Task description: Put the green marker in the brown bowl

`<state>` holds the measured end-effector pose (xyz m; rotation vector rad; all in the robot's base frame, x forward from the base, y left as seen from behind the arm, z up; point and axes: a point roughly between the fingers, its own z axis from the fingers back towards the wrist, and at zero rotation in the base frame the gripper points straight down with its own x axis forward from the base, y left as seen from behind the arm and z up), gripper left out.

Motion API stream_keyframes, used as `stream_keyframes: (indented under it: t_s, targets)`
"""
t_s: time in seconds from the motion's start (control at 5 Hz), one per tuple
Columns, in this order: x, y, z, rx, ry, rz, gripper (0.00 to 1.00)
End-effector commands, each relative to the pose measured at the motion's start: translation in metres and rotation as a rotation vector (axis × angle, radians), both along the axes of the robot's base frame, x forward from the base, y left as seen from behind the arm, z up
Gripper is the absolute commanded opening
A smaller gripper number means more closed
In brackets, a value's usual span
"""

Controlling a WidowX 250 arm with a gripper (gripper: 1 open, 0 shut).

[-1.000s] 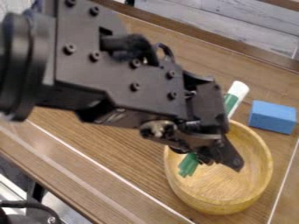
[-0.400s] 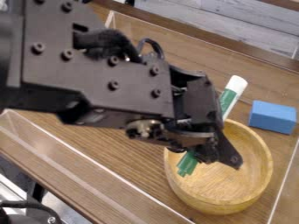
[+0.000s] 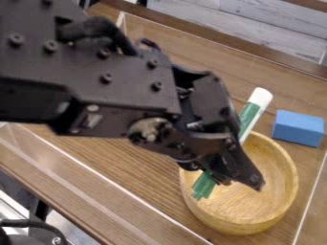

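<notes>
A large black robot arm [image 3: 102, 91] fills the left and middle of the view, reaching down to the right over a wooden desk [image 3: 76, 167]. Its tool [image 3: 228, 167] hangs above the near-left part of the brown bowl [image 3: 274, 201], a round, shallow, light wooden dish with a thick rim that sits on the desk at the lower right. The tool's dark fingers [image 3: 243, 175] are set narrow and close on the green marker [image 3: 236, 144], which stands steeply, tilted so its upper end leans to the right. The marker's pale upper end shows above the arm, near the bowl's far rim, while its green lower end sticks out below the fingers and points down into the bowl; whether that tip touches the bowl's floor cannot be told. The middle of the marker is hidden behind the tool. A small blue block [image 3: 299, 126] lies on the desk just beyond the bowl's far right rim, apart from the marker. Behind the desk, pale grey boards [image 3: 255, 24] run across the top of the view.
</notes>
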<state>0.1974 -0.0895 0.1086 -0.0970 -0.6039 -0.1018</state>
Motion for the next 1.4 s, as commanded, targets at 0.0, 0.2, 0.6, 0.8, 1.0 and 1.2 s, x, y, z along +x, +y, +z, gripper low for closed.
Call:
stream_keyframes:
  t_s: [0.0,0.2,0.6,0.8,1.0,1.2]
  targets:
    - [0.009,-0.002,0.014,-0.039,-0.038,0.013,1.00]
    - [0.010,-0.001,0.013,-0.051,-0.037,0.019,1.00]
    - [0.012,0.004,0.016,-0.072,-0.044,0.035,0.00]
    - [0.013,0.006,0.019,-0.082,-0.046,0.037,0.00]
    - [0.014,0.007,0.022,-0.091,-0.050,0.040,0.00]
    - [0.015,0.008,0.023,-0.098,-0.054,0.044,0.00]
